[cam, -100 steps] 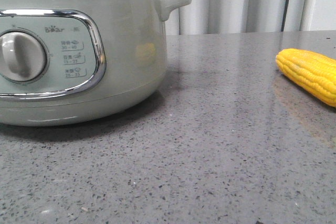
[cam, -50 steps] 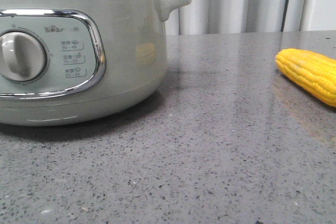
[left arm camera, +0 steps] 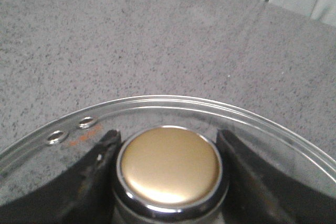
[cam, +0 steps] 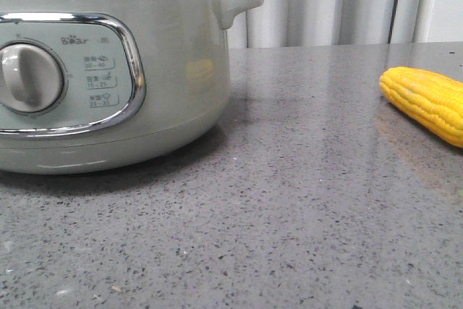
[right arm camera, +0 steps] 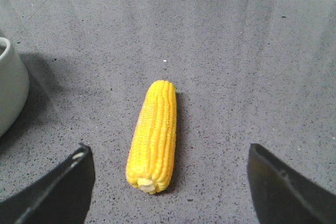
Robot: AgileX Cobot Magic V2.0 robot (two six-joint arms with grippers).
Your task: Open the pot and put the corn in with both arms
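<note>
Left gripper [left arm camera: 168,169] clamps the gold knob [left arm camera: 169,165] of the glass lid [left arm camera: 252,121]. Right gripper [right arm camera: 170,182], spread wide, hovers above the corn [right arm camera: 153,135] near the table's [cam: 304,179] right edge; pot [cam: 173,70] stands left.

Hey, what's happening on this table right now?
A two-armed robot is working on a green Bear electric cooker and a corn cob. The left gripper has its fingers on either side of the gold knob of the glass lid, seen over bare countertop. The right gripper hangs open above the cob, which lies on the counter, not yet picked up.
</note>
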